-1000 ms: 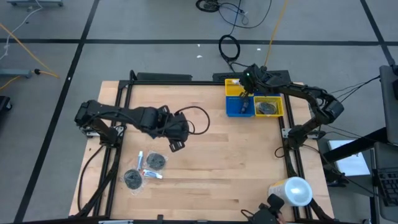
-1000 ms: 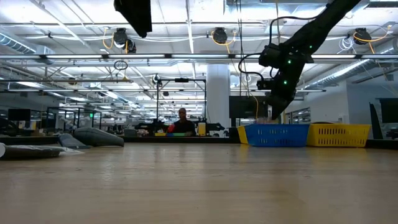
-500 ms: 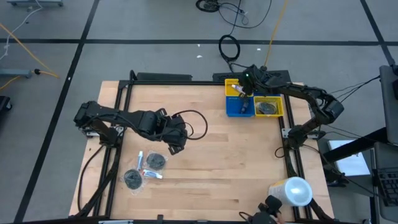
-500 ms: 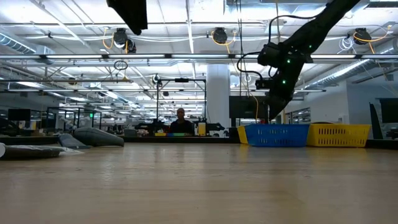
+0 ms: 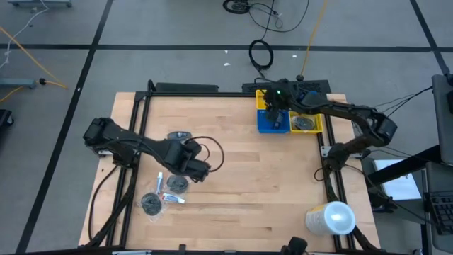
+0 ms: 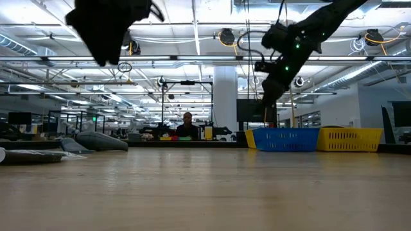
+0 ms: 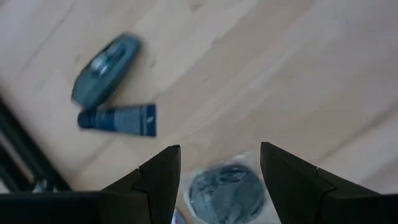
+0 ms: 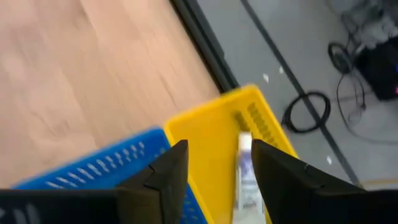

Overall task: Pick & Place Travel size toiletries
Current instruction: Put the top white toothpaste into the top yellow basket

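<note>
In the high view my left gripper point(image 5: 199, 170) hangs open above a round dark item in clear wrap, which lies flat on the wood. The left wrist view shows the wrapped item below the gap of my left gripper point(image 7: 219, 149), untouched. Farther off lie a grey mini bottle point(image 7: 106, 68) and a dark blue tube point(image 7: 118, 118). Another dark round item point(image 5: 151, 204) and two small tubes point(image 5: 160, 183) point(image 5: 173, 199) lie near the left edge. My right gripper point(image 8: 221, 146) is open above the yellow bin point(image 8: 205, 143), where a white tube point(image 8: 245, 180) lies.
A blue bin point(image 5: 272, 122) and yellow bins point(image 5: 306, 122) stand at the table's far right. A big white cylinder point(image 5: 331, 218) stands at the near right corner. Black frame rails run along the table's left and right sides. Bare wood lies in the middle.
My left arm has swung toward the near edge and come down over the round wrapped item, uncovering the grey bottle behind it. My right gripper has risen above the bins and shifted slightly toward the table's left.
</note>
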Motion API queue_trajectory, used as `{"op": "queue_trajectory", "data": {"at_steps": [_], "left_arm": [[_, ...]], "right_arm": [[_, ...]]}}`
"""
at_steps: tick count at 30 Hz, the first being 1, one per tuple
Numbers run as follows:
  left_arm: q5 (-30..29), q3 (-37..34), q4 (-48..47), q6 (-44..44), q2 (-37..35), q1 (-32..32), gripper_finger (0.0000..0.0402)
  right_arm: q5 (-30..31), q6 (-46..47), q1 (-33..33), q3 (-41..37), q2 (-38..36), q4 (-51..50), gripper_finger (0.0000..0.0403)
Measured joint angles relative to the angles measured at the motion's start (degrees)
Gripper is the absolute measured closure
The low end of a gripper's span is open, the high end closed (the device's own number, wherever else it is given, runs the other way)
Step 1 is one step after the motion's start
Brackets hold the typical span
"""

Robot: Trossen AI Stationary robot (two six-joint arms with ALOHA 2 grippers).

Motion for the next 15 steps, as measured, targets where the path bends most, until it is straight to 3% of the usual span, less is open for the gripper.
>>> {"op": "queue_trajectory", "data": {"at_steps": [8, 15], "left_arm": [[7.42, -9.18, -0.54, -16.71, 0.00, -2.95, 0.0183], [14.30, -16.54, -1.47, -25.31, -0.01, -3.50, 0.0183]], "right_arm": [[-0.02, 2.12, 4.83, 0.00, -3.47, 0.15, 0.0231], [-0.03, 2.56, 8.57, -0.24, -3.36, -0.09, 0.0227]]}}
